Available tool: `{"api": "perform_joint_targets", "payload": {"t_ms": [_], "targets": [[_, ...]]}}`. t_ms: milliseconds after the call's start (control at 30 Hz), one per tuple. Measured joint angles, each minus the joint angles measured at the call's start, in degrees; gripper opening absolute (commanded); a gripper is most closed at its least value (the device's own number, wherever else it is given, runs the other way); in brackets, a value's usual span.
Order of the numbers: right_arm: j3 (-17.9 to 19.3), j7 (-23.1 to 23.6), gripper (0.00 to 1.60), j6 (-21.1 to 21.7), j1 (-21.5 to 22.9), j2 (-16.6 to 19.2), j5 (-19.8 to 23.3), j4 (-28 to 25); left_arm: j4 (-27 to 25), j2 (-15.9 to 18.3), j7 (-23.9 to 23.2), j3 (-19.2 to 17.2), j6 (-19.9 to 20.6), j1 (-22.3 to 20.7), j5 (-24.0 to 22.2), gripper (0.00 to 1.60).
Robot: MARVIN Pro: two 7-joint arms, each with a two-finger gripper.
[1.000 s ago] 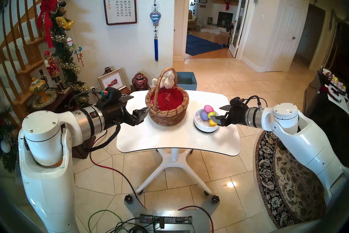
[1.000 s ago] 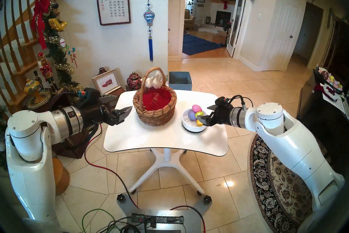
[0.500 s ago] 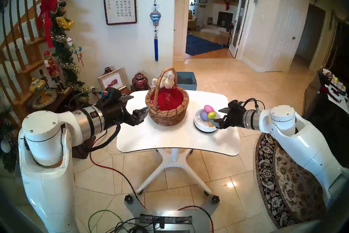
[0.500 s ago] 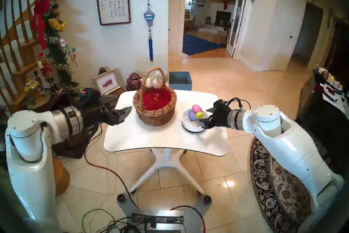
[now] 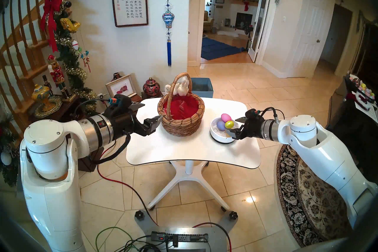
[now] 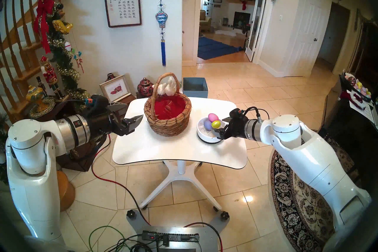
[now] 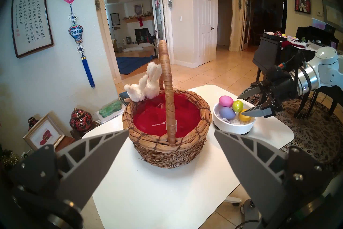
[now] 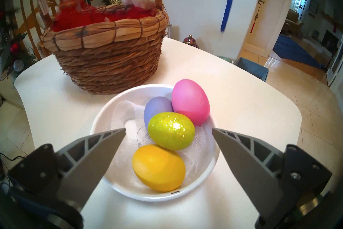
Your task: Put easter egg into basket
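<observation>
The right gripper [image 8: 168, 131] hangs with its jaws spread wide and empty over the near rim of the white bowl [image 8: 104, 117], which sits on the white tabletop [image 8: 241, 96]. Between its fingers lie the easter eggs: a yellow egg [image 8: 158, 167] closest to it, a glittery green egg [image 8: 171, 131] just beyond and touching the yellow one, then a purple egg [image 8: 157, 107] and a pink egg [image 8: 190, 101] at the far side. In the left wrist view one fingertip of this gripper stands right at the yellow egg; whether it touches cannot be told. To the gripper's left the bowl floor is bare of eggs; on its right the eggs crowd toward the rim.

The basket [image 8: 111, 55] stands ahead and to the left of the right gripper, just beside the bowl but apart from it, with a strip of bare tabletop between. Its red lining [image 7: 185, 117] holds no egg, and a white plush bunny [image 7: 148, 85] perches at the far handle foot. The tall handle [image 7: 168, 93] arches across the opening, splitting it into two halves.

The left gripper [image 7: 171, 132] hovers with jaws open and empty, near the basket's other side, its fingers pointing toward the near rim without touching it. The tabletop edge nearest the robot is bare.
</observation>
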Motion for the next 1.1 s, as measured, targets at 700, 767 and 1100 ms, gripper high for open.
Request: {"api": "perform_joint_targets", "payload": {"t_ms": [700, 767, 1100], "targets": [[-0.5, 0.4, 1.60, 0.2, 1.1, -1.5, -1.1, 0.2, 0.0, 0.0, 0.0, 0.0, 0.0, 0.0, 0.0, 1.60], [-0.6, 0.4, 1.60, 0.7, 1.2, -1.6, -1.2, 0.2, 0.0, 0.0, 0.0, 0.0, 0.0, 0.0, 0.0, 1.60], [-0.8, 0.1, 1.60, 2.5, 1.7, -2.1, -1.9, 0.3, 0.0, 0.0, 0.0, 0.0, 0.0, 0.0, 0.0, 1.60]]}}
